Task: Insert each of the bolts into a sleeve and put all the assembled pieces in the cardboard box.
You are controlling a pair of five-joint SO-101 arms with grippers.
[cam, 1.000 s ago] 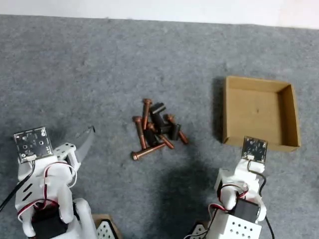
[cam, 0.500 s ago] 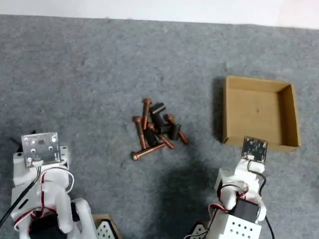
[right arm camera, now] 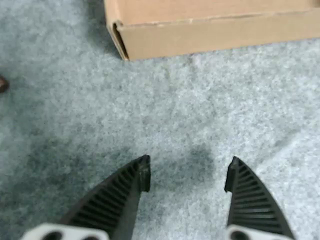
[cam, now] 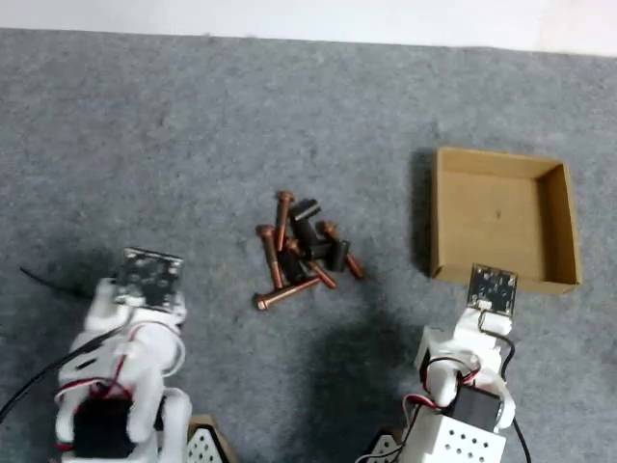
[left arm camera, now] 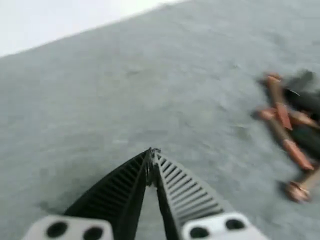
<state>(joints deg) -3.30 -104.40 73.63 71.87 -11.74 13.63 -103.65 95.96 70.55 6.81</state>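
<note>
Bolts point(cam: 273, 258) and sleeves point(cam: 307, 231) lie in one loose heap at the middle of the high view, on the grey, carpet-like surface point(cam: 193, 125). The copper-coloured bolts are crossed over one another at different angles. The short black sleeves sit among them, touching them, mostly toward the heap's upper right.

To the right of the heap and well apart from it, in the right half of the frame, stands the cardboard box point(cam: 446, 217). Its top is open and its brown floor is bare.

At the lower left of the frame is the left arm point(cam: 125, 371), its wrist board below and to the left of the heap. At the lower right is the right arm point(cam: 468, 386), its wrist board just below the box's near wall.

In the left wrist view, the left pincer point(left arm camera: 152, 153) is closed on nothing: its two ribbed black fingers point(left arm camera: 125, 185) meet at the tips above bare surface. The heap lies farther off, to one side of the tips.

In the right wrist view, the right pincer point(right arm camera: 188, 170) stands wide open, its fingers point(right arm camera: 120, 192) spread with grey surface between them. Beyond the tips are one corner of the box and its near wall.
</note>
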